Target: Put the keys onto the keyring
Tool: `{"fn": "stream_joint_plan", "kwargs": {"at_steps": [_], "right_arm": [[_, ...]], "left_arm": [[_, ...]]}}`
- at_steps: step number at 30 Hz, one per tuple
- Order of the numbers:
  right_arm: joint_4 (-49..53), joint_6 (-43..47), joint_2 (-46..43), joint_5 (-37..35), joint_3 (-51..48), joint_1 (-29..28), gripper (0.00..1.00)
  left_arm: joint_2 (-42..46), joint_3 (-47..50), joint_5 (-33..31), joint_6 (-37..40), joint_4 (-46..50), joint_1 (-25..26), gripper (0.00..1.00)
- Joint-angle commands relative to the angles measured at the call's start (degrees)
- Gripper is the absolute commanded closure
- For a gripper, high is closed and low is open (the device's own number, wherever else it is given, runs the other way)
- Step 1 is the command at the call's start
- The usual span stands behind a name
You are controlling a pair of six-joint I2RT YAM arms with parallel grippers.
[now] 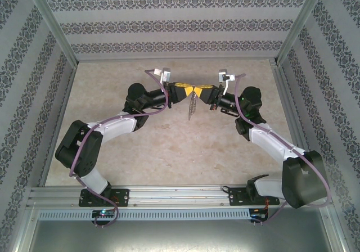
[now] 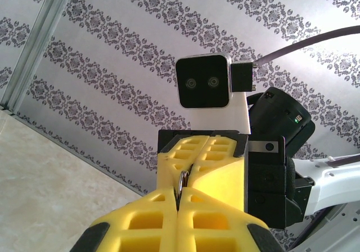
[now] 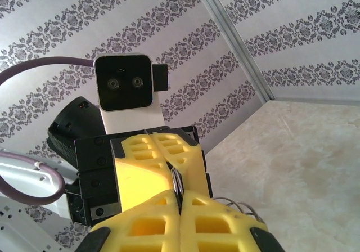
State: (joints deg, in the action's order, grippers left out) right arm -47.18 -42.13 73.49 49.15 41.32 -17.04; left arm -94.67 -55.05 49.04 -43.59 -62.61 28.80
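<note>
Jaws clenched on both sides: left gripper (image 1: 184, 88) and right gripper (image 1: 202, 88) meet tip to tip, pinching the ring (image 1: 192, 107), which dangles between them; I cannot pick out the key. I'd hold one grip firm and twist the other gently. Below lies a pale table (image 1: 169, 151), boxed by patterned walls (image 1: 169, 27).

keyring (image 2: 183, 183) mostly buried in the seam of the clamped yellow fingers (image 2: 214, 167), only a thin metal sliver out (same story in the right wrist view). key too small to make out. hanging chain (image 1: 192, 109) a thin blur in the top view. Near fingers cut by the bottom edge in both wrist views.
</note>
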Motion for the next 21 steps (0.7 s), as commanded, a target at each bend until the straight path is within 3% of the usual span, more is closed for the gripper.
{"fn": "stream_joint_plan", "kwargs": {"at_steps": [1, 21], "right_arm": [[-1.5, 0.3, -0.2, -0.1, 0.8, 0.0, 1.00], [-1.2, 1.2, -2.4, -1.9, -0.9, 0.7, 1.00]], "left_arm": [[0.0, -2.1, 0.4, 0.1, -4.3, -0.2, 1.00], [1.2, -1.3, 0.1, 1.4, -2.7, -0.2, 1.00]]}}
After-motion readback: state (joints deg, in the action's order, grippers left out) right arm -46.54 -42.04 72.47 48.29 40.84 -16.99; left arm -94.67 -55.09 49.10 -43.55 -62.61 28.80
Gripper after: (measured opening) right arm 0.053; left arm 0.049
